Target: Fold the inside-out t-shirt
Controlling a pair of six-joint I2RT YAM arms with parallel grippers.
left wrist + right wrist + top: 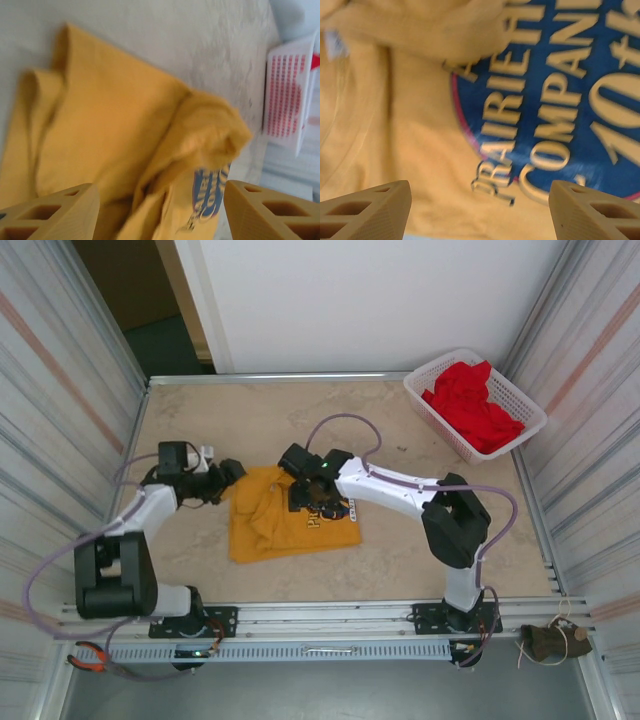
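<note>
- T-shirt (262,530): soft, matt yellow cloth, wrinkled; its blue print (560,100) looks smoother and flat.
- Table (300,420): matt beige top with a stone-like pattern.
- Basket (432,369): white plastic, walls full of small holes.
- Red garment (478,405): matt cloth, crumpled.
- Left fingers (50,212) and right fingers (365,210): tan plastic, finely ribbed.
- Rail (330,612): bare grey metal, slightly shiny.

Beige table (250,420) bears yellow t-shirt (270,530) and white basket (510,380).
</note>
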